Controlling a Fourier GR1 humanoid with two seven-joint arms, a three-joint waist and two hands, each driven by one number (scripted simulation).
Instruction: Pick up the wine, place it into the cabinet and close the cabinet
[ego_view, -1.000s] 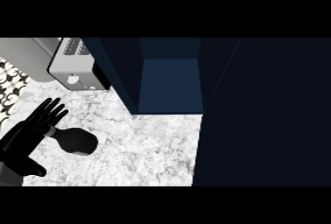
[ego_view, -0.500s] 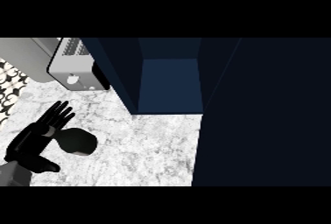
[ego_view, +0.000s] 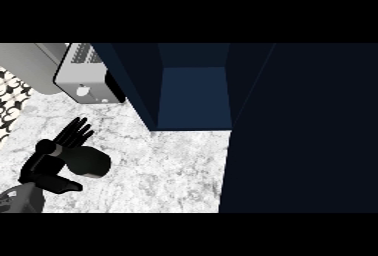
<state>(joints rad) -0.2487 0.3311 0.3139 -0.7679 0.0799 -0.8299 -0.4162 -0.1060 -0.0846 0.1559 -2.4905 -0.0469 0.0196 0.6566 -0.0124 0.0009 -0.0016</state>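
Nope, no legible text, left hand (ego_view: 55, 162) by wine (ego_view: 90, 162), cabinet (ego_view: 193, 95) open

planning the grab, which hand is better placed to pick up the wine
Left. The left hand is already beside the dark wine bottle on the marble counter, fingers straight. The right hand is out of view.

One dark, round-topped wine bottle (ego_view: 90, 162) shows, seen from above. One black robot hand (ego_view: 63, 150) is in view, at the lower left. One dark blue cabinet (ego_view: 193, 95) stands with one open compartment, and one dark blue door panel (ego_view: 303, 130) fills the right side. One silver, boxy toaster (ego_view: 88, 75) sits at the upper left. One white-grey marbled tabletop (ego_view: 170, 170) carries these things. One black-and-white patterned strip (ego_view: 11, 102) runs along the left edge.
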